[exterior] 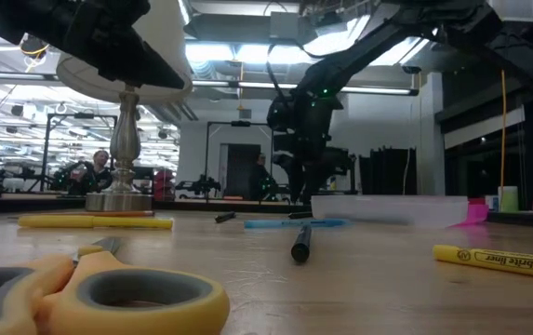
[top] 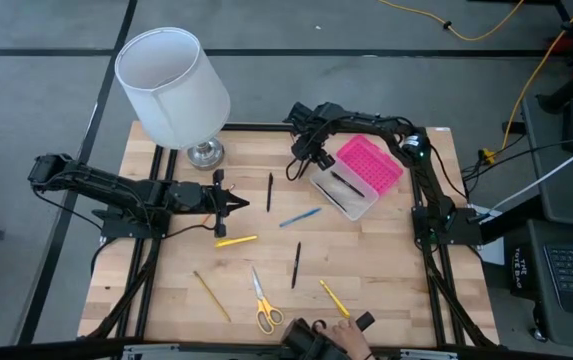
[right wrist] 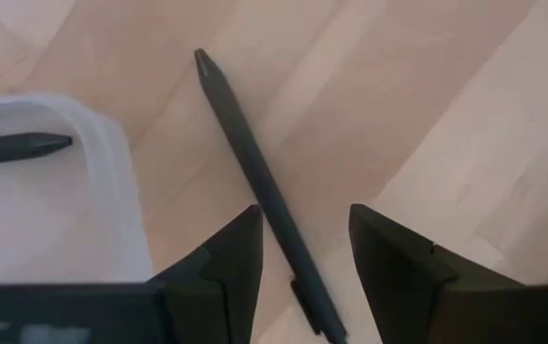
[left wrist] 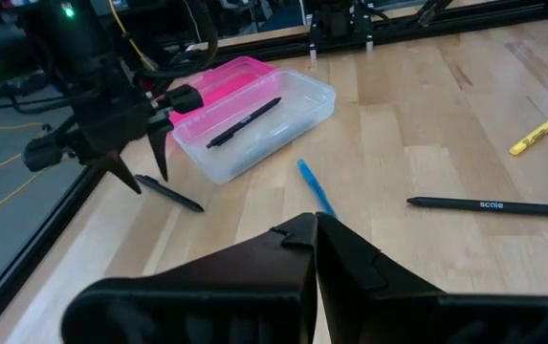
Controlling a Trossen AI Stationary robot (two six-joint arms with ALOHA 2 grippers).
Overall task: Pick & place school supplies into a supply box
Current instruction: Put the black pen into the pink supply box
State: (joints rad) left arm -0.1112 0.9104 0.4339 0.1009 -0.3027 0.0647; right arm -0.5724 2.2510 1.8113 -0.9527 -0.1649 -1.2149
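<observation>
In the low view the scissors [exterior: 89, 293] are blurred and cut off by the bottom and left edges, showing handle loops and a short bit of the blades. The highlighter [exterior: 503, 261] runs off the right edge there. The lamp [exterior: 126, 121] hides behind a dark arm at its shade, and the box [exterior: 392, 207] is a pale blur whose contents cannot be made out. In the right wrist view the box [right wrist: 54, 182] is cropped at the left edge, the pen inside it [right wrist: 20, 145] shows only its tip, and the black pen [right wrist: 254, 182] on the tabletop disappears at the bottom between the claw [right wrist: 304, 250] fingers. In the high view a hand [top: 344, 333] is cut by the bottom edge.
</observation>
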